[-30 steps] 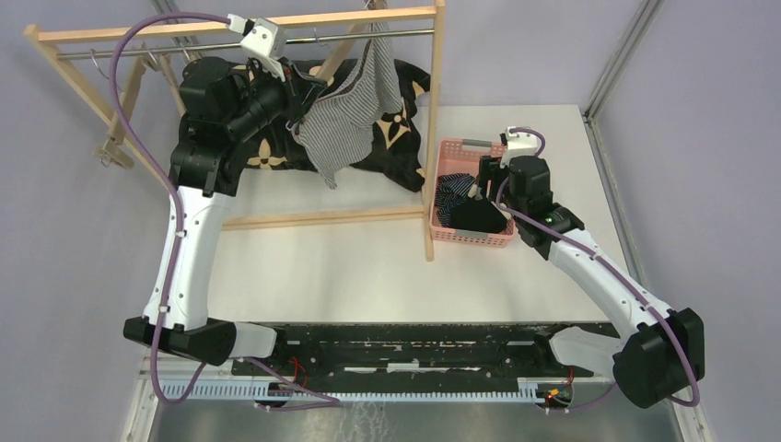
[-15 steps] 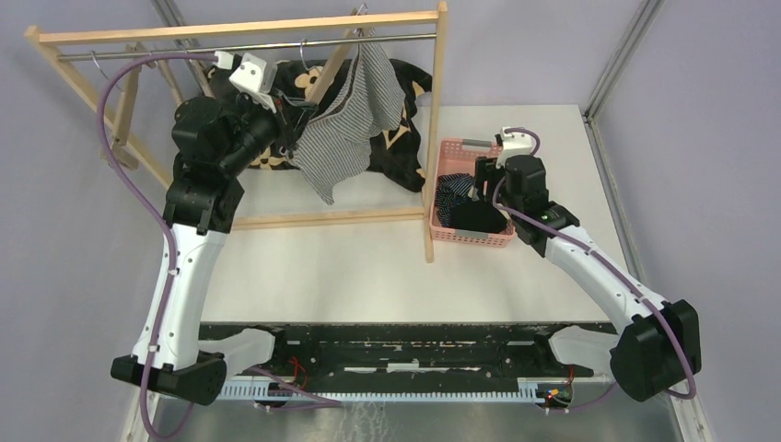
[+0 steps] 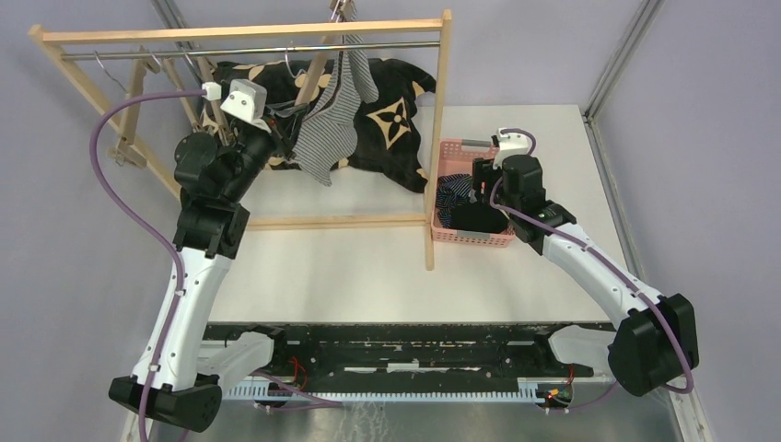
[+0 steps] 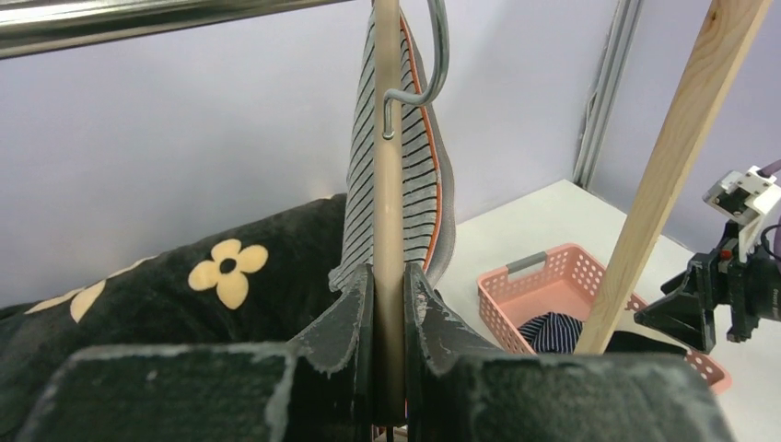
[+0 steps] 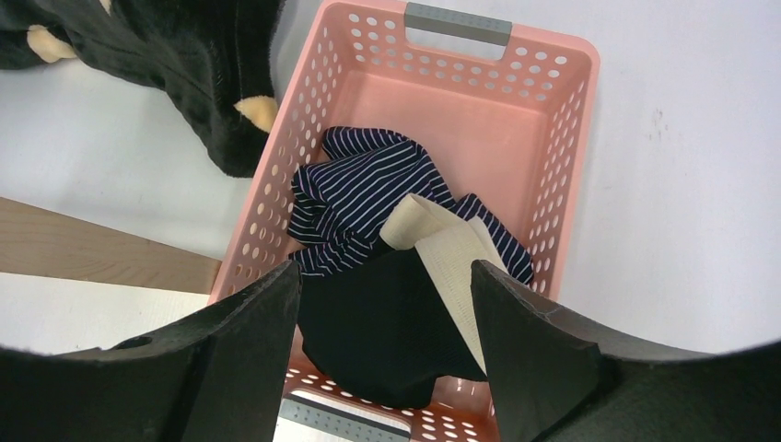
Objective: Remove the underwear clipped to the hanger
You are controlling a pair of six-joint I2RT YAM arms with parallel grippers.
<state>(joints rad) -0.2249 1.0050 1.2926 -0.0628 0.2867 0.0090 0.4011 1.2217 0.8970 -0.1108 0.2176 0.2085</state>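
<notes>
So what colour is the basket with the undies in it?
The basket is pink; right wrist view shows it best.

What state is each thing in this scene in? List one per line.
Pinstriped shorts: hanging from the hanger.
Navy shorts: crumpled in the basket.
Black shorts: heaped in the basket.
Left end effector: shut on the hanger.
Right end effector: open, above the basket.
Cushion: lying on the table.
</notes>
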